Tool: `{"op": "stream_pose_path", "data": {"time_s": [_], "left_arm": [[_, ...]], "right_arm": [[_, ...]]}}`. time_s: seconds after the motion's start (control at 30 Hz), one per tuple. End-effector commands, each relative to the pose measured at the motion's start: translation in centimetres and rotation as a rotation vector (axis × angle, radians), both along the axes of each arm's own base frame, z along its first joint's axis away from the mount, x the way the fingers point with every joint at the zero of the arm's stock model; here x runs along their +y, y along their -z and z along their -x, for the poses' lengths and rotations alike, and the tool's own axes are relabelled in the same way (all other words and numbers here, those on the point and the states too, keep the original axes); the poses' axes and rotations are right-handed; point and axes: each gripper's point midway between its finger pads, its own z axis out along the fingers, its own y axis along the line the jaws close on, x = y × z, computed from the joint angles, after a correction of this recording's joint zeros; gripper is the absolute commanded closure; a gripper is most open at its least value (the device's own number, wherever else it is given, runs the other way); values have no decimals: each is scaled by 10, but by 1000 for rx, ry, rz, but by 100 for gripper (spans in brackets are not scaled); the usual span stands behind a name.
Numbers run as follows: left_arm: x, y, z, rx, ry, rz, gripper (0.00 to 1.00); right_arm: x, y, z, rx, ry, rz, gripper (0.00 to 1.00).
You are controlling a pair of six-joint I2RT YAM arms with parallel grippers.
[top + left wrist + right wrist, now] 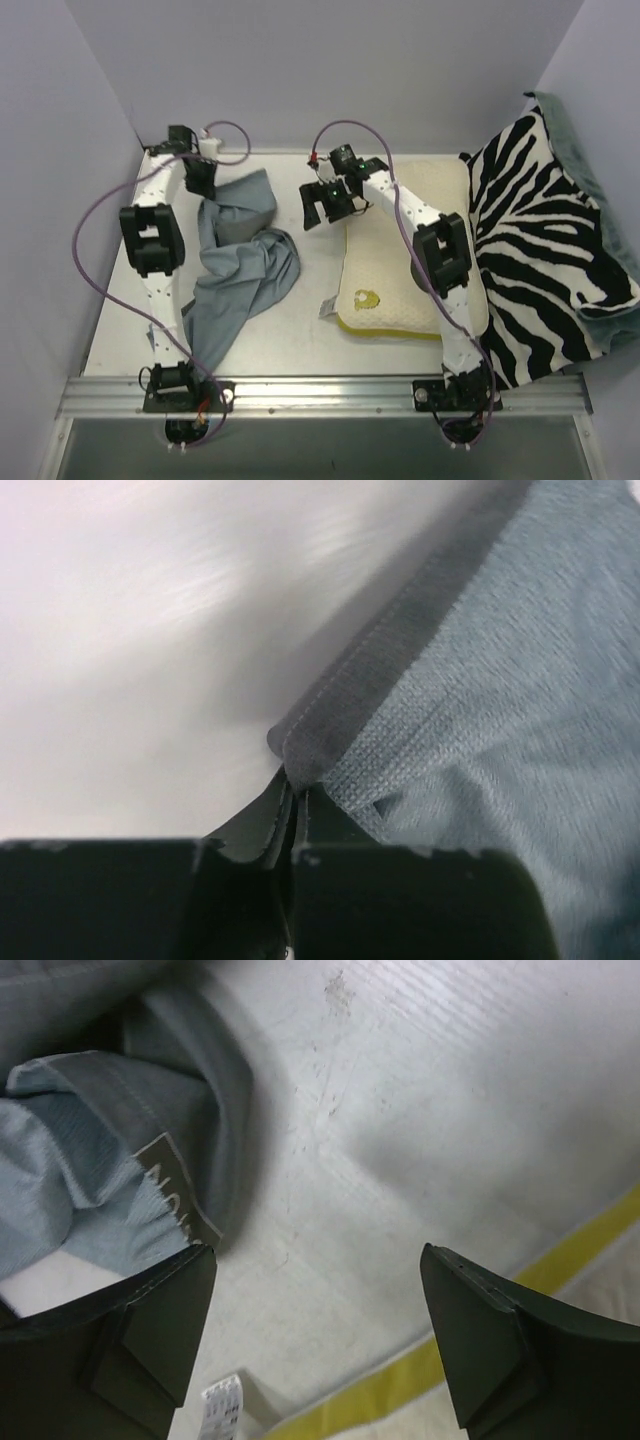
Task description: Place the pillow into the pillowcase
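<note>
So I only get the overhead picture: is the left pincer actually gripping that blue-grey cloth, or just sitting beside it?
Observer: Gripping. Its own camera shows the left pincer shut on a stitched hem of the pillowcase.
Operator: And the right one, does it hold anything?
Observer: No. The right pincer is open, with only bare table between its fingers.
Operator: Anything else near it that I can't make out?
Observer: A grey printed label on the pillowcase edge lies just beyond one of its fingers, opposite the pillow.
</note>
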Motion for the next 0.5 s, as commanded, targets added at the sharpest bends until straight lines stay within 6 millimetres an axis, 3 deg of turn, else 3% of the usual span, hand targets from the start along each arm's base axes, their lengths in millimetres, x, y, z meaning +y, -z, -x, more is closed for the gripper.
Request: {"op": "stream_pose_path", "data": {"time_s": [0.0, 0.03, 0.1, 0.13, 0.27, 0.37, 0.4, 0.47], "left_arm": [[35, -56, 25, -41, -112, 32, 100], [35, -64, 30, -51, -116, 39, 100], [31, -57, 42, -12, -130, 62, 100], [32, -60, 46, -14, -135, 62, 100], [42, -58, 64, 10, -174, 16, 100], [59, -52, 80, 34, -213, -52, 100], [76, -49, 86, 43, -242, -134, 100], [93, -43, 107, 84, -264, -216, 100]], "right_arm": [[32, 23, -16, -96, -70, 53, 11], [42, 29, -15, -106, -90, 56, 10], [59, 27, -28, -151, -93, 37, 8], [64, 41, -31, -143, -90, 45, 7], [92, 35, -28, -144, -126, -71, 6], [95, 35, -15, -138, -188, -85, 8], [94, 28, -12, -142, -196, -92, 9], [82, 35, -6, -140, -202, -53, 10]]}}
